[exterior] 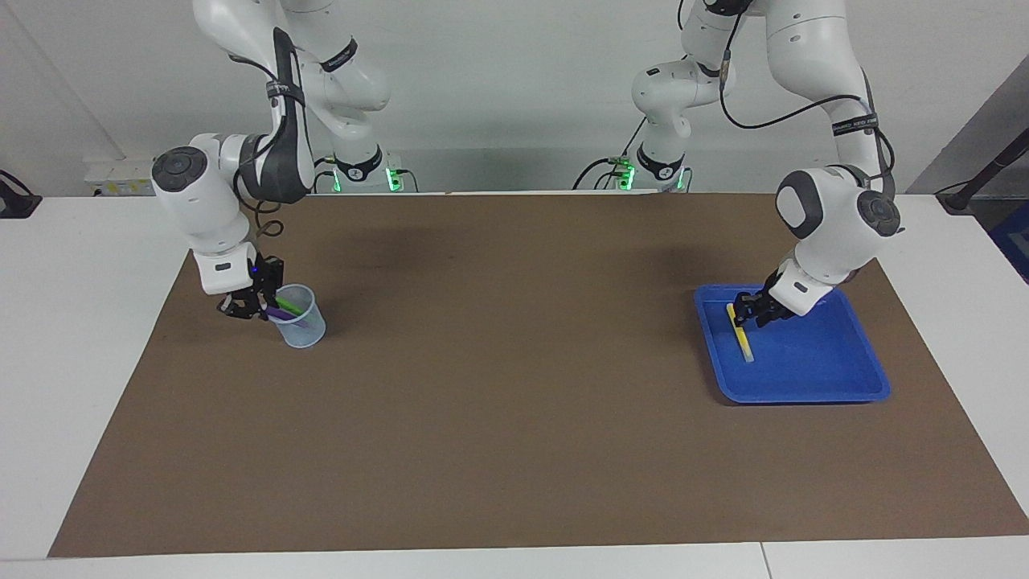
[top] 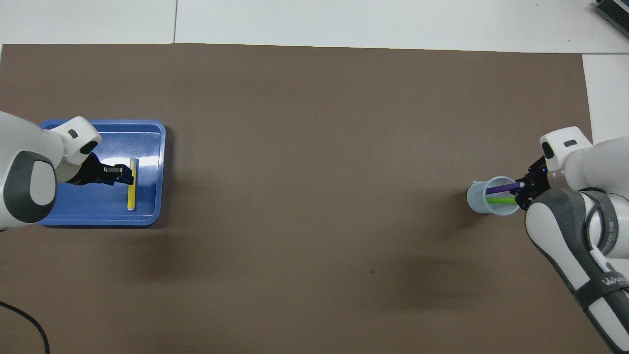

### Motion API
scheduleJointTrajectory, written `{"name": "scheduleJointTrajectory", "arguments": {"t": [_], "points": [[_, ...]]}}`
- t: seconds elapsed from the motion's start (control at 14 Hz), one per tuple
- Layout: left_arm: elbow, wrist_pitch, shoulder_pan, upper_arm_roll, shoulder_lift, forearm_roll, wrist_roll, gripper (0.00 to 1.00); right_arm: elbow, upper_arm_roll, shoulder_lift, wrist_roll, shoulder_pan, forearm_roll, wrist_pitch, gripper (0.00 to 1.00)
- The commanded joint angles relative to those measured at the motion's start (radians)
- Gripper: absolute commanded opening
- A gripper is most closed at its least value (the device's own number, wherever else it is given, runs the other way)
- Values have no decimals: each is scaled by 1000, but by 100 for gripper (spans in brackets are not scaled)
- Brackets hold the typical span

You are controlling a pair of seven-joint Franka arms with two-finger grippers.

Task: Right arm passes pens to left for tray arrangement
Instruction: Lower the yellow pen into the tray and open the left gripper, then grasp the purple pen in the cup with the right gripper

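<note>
The blue tray (exterior: 812,378) lies toward the left arm's end of the table and also shows in the overhead view (top: 147,132). The yellow pen (exterior: 741,334) lies in it (top: 131,189). My left gripper (exterior: 752,315) is low in the tray over the pen's middle. The purple pen (top: 501,187) and the green pen (top: 501,200) stand in a translucent pale-blue cup (exterior: 305,326) toward the right arm's end. My right gripper (exterior: 256,304) is at the cup's rim by the pens' upper ends (top: 524,191).
A brown mat (exterior: 514,418) covers the table between the cup and the tray. White table surface (exterior: 72,322) borders it.
</note>
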State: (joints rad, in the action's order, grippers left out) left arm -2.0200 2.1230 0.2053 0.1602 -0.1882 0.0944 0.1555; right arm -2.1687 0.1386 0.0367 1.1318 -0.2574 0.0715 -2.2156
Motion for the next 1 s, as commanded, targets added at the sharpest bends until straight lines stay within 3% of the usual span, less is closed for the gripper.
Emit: {"name": "scheduleJointTrajectory", "arguments": {"t": [0.0,0.22,0.29,0.36,0.43,0.57,0.93], "points": [[46,-95,-1,4,29,-10,-25,50,9,15,0,-27,-20,8,33,18],[57,-155,-6,7,84,-10,-30,50,29,15,2,-27,-16,1,63,18],[58,-172,-6,5,101,-7,-34,50,27,15,2,-29,-16,1,63,24],[60,-191,0,7,114,13,-69,56,27,15,2,-29,-16,1,62,31],[61,-204,0,7,125,46,-115,73,27,16,2,-27,-17,1,59,33],[69,-228,-12,12,151,65,-232,74,27,15,2,-27,-16,1,56,42],[75,-256,-13,15,225,153,-297,70,27,16,2,-29,-13,-4,54,41]]}}
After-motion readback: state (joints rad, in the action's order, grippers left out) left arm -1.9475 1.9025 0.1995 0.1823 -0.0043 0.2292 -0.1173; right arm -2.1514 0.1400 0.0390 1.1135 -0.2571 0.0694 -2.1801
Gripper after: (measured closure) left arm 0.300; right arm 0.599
